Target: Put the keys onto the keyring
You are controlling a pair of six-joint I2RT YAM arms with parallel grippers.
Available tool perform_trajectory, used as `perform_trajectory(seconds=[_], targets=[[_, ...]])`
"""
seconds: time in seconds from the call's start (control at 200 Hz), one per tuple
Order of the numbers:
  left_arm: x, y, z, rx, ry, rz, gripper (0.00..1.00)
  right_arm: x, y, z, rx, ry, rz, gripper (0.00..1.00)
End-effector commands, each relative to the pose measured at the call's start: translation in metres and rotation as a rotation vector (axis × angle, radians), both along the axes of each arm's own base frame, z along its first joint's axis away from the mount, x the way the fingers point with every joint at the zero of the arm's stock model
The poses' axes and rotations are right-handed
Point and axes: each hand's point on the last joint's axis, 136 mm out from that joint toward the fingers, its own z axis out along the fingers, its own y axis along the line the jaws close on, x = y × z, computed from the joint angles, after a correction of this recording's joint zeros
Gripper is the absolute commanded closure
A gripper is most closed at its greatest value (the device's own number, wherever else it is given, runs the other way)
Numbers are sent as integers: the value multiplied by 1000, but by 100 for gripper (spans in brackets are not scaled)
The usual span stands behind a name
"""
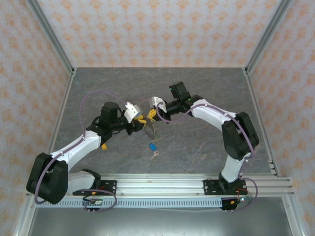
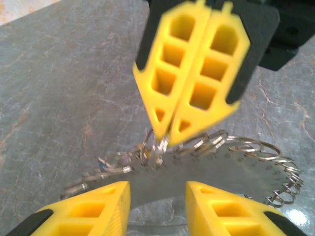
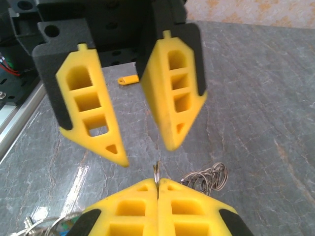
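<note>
While the right pincer [image 2: 167, 135] is clenched on a small loop [image 3: 156, 170] at the rim of the keyring [image 2: 216, 172], the left pincer [image 2: 157, 187] straddles that ring with its jaws apart; whether it grips, I cannot tell. A blue key [image 1: 152, 147] lies nearer on the bench [image 1: 206, 98], apart from it. Tugging the loop could twist the thin ring out from between the left jaws, or the loop may slip free.

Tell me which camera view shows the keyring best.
Left wrist: the keyring stretches across the frame, its looped rim distinct. Top external renders it a tiny grey sliver; right wrist catches a few rim loops.
</note>
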Motion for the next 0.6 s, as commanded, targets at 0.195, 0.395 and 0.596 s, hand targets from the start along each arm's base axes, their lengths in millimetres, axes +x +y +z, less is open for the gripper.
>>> perform_trajectory(seconds=[0.195,0.395,0.596], targets=[[12,-7,-1,-8,-83,-20,71,-5,4,7,48,-1,75,100],[13,-7,-9,0,-81,-19,70,-3,4,8,62,15,69,100],[14,-11,-12,9,-76,-39,70,0,6,12,95,42,58,100]])
